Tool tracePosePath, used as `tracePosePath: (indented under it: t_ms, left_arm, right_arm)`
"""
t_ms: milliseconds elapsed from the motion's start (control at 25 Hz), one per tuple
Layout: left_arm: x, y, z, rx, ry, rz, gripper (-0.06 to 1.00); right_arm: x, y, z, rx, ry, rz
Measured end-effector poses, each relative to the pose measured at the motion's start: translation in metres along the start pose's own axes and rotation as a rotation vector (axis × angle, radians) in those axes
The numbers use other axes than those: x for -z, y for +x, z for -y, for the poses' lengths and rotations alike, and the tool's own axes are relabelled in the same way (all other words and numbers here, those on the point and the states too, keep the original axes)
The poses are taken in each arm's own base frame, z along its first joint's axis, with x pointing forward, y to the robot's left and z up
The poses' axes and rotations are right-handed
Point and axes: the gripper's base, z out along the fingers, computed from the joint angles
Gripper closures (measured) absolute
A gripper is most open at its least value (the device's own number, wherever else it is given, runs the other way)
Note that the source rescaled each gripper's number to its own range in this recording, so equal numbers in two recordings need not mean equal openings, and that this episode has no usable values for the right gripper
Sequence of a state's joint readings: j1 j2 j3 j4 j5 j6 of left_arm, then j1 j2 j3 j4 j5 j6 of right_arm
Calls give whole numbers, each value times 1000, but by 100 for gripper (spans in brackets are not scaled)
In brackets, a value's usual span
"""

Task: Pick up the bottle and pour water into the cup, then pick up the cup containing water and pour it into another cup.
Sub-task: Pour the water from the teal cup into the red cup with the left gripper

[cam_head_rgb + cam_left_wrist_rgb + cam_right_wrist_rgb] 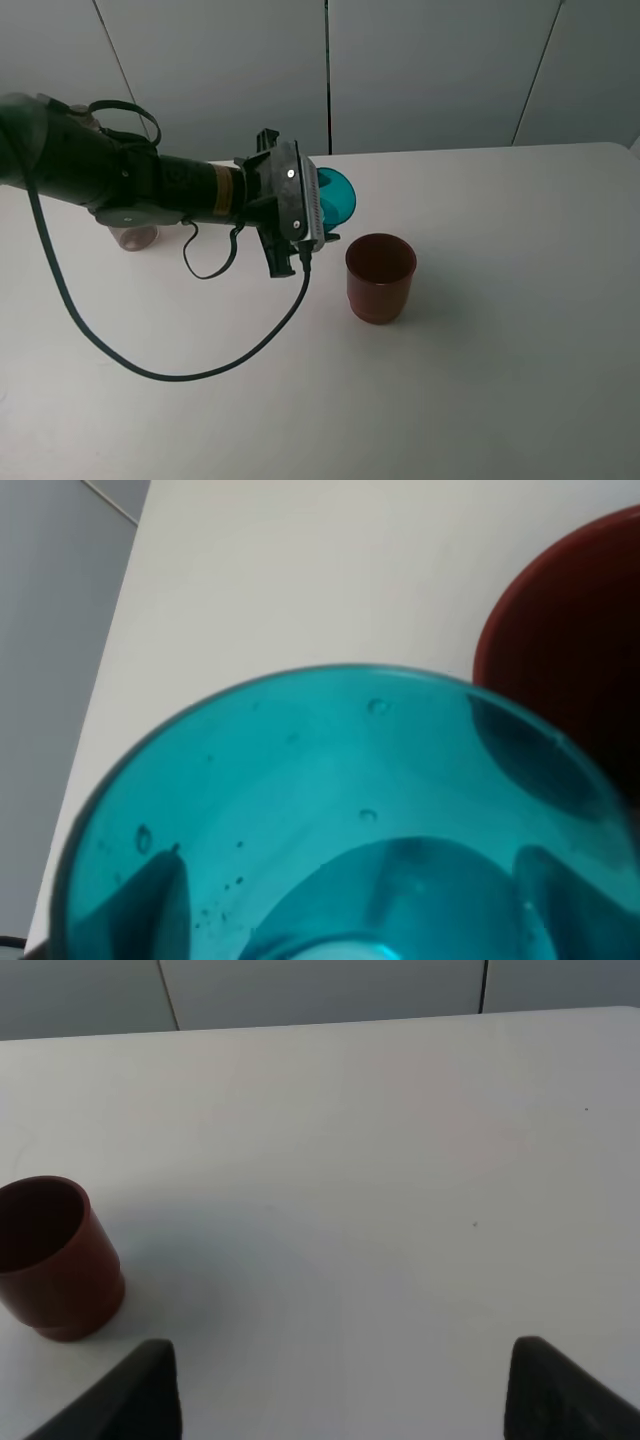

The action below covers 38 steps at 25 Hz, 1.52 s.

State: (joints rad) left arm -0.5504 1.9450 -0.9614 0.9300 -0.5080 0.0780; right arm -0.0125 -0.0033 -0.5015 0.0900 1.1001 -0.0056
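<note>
My left gripper (322,203) is shut on the translucent teal cup (338,195), held off the table and tipped on its side with its mouth toward the dark red cup (380,277). The teal cup fills the left wrist view (330,810), with droplets on its wall, my dark fingers (140,905) showing through it, and the red cup's rim (570,670) just beyond. The red cup stands upright a little right of the teal cup. The smoky bottle (132,238) stands behind my left arm, mostly hidden. My right gripper (345,1400) is open and empty, with the red cup (55,1260) off to one side.
The white table (500,380) carries only the cups and bottle. A black cable (150,372) loops from my left arm down over the table's front left. Grey wall panels (430,70) stand behind the far edge.
</note>
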Motion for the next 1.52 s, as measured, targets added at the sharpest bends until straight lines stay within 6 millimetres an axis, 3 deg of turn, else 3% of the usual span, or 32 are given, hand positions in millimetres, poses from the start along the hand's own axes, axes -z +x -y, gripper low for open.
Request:
tracePosePath:
  t_ms: [360, 800, 1520]
  left_arm:
    - [-10, -18, -2, -141, 26, -63, 82]
    - [-11, -18, -4, -219, 44, -90, 83]
    - [-22, -45, 5, -352, 55, -184, 83]
  right_arm:
    - [0, 0, 0, 0, 0, 0]
    - [0, 0, 0, -6, 0, 0]
    - [0, 0, 0, 0, 0, 0]
